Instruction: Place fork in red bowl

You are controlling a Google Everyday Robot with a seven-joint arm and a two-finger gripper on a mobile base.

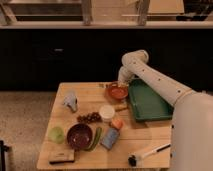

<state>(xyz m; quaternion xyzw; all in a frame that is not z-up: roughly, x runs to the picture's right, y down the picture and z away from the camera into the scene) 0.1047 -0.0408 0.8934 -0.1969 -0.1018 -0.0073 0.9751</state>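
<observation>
The red bowl is a shallow orange-red bowl on the far side of the wooden table, just left of a green tray. My gripper hangs at the end of the white arm, directly over the bowl's far rim and some way above it. The fork does not show as a separate thing; I cannot tell whether it is in the gripper or in the bowl.
A green tray lies right of the bowl. Nearer are a white cup, grapes, a maroon bowl, a green apple, a blue packet, and a white-handled dish brush at the front right edge.
</observation>
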